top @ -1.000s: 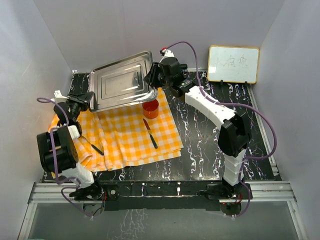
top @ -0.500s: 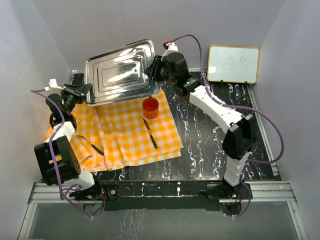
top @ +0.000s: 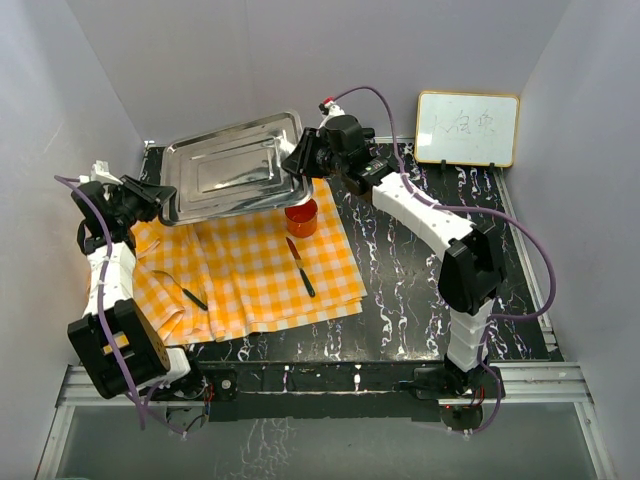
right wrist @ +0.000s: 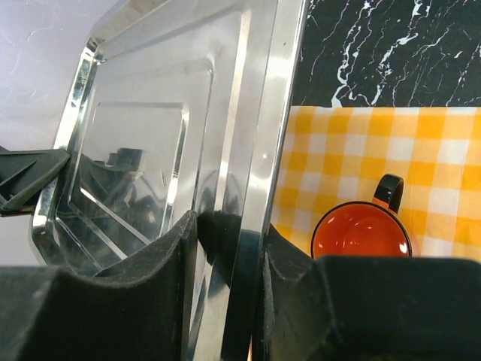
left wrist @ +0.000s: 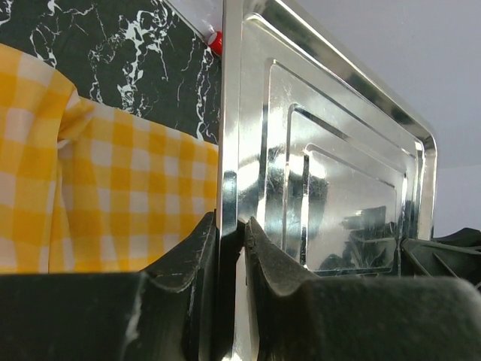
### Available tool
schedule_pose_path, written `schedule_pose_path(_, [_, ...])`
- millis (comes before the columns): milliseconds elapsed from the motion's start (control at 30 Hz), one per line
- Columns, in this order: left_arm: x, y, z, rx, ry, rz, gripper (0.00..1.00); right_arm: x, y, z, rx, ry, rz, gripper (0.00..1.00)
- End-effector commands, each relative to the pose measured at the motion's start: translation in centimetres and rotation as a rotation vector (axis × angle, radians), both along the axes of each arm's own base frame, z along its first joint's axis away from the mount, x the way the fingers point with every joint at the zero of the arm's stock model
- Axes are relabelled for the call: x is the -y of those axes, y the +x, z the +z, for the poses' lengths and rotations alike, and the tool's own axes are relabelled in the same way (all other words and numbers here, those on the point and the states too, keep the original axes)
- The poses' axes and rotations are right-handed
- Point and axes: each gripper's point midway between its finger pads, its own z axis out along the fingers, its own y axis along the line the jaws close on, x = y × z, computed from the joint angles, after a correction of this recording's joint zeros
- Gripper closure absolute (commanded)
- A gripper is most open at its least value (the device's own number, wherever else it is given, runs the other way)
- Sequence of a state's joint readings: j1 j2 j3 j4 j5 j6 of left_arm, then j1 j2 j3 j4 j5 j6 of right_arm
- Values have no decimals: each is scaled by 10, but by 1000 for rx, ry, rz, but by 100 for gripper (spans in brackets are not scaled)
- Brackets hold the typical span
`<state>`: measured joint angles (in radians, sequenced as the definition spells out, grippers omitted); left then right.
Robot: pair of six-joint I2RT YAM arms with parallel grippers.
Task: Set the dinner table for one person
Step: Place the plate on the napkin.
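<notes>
A rectangular steel tray hangs above the far left of the black marble-veined dinner table, held by both arms. My left gripper is shut on its left rim. My right gripper is shut on its right rim. Below lies an orange-and-white checked cloth. On it stand an orange mug, also seen in the right wrist view, a knife and a dark-handled utensil.
A small whiteboard leans against the back wall at the far right. Grey walls close in on the left, back and right. The cloth is rumpled at its left edge.
The tray has moved left and risen a little, with both grippers still shut on its rims. The left arm swung out to the left.
</notes>
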<state>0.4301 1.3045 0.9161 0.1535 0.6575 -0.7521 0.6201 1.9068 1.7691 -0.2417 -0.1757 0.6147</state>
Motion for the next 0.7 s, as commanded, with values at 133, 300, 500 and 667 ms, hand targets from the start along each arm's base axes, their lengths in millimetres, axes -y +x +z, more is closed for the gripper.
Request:
schedule_pose_path(133, [88,-32,41,170,-180,-456,100,-59,-60,9,160,-42,239,92])
schedule_pose_path(300, [97,-42,68,306,-280,-523,100,-42,-58,22,189,65,258,88])
schedule_pose_path(500, [97,-42,87,398,-359,-569,100,50,-90,112,368,663,406,86])
schedule_pose_path(667, [96,-44,95,436,-429,-595,100,101,-107,130,407,868,575,85])
